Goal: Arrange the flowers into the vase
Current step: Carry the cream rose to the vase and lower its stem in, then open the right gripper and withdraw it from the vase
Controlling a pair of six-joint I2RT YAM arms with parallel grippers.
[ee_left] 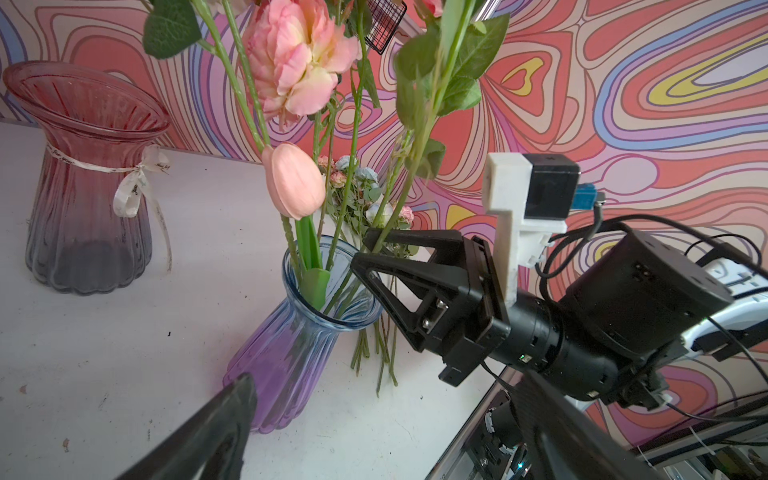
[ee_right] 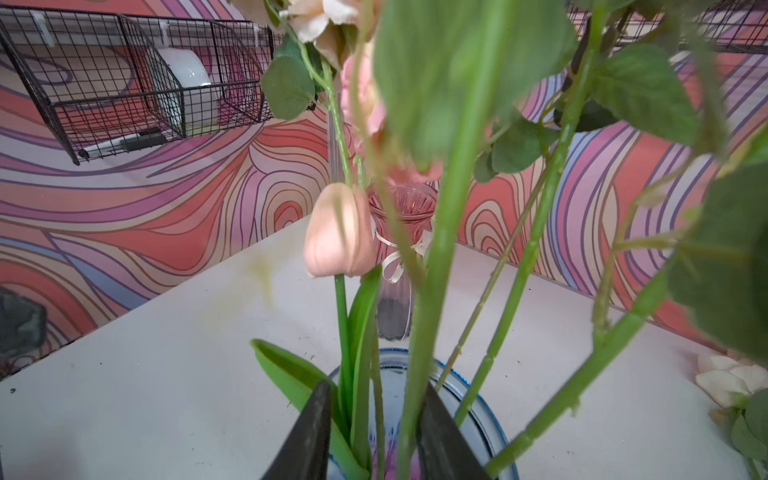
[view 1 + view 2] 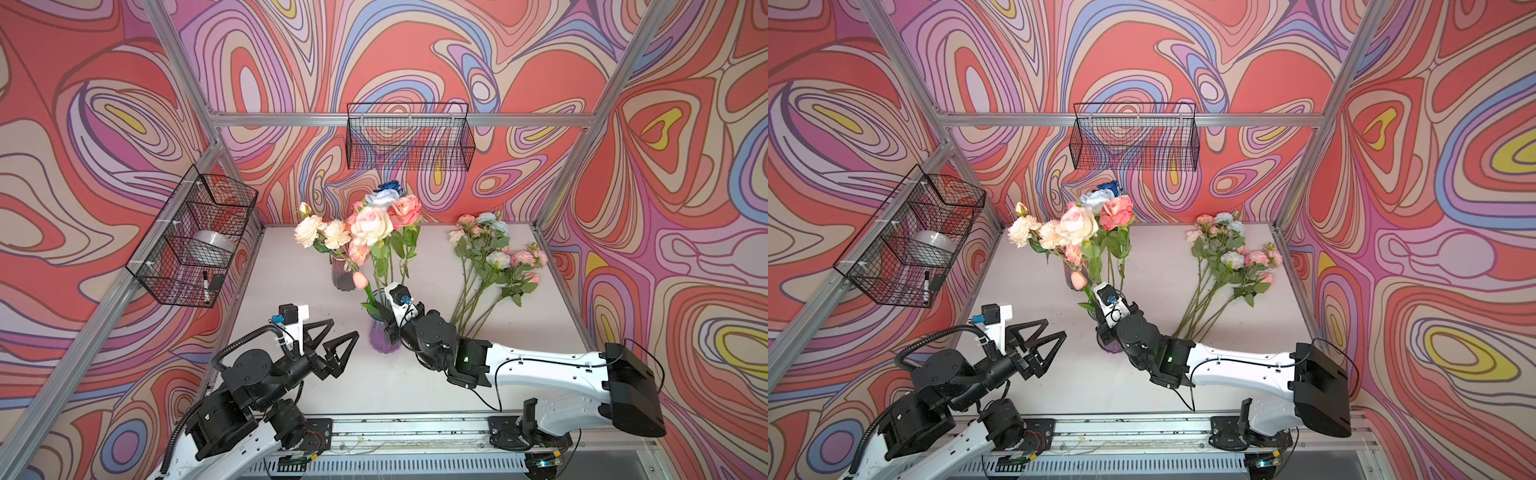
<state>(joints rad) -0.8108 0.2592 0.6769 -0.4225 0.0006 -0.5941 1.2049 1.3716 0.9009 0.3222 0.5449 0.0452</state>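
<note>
The white worktop (image 3: 282,270) carries 2 glass vases: a blue-purple vase (image 3: 380,336) at its centre and a pink-grey vase (image 3: 343,277) nearer the rear edge. A bundle of loose flowers (image 3: 492,266) lies flat toward the right rear corner.

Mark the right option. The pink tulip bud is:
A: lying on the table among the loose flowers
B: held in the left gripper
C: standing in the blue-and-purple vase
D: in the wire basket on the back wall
C: in the left wrist view the pink tulip rises on its stem from the mouth of the blue-and-purple vase, while the left gripper is open and holds nothing.
</note>
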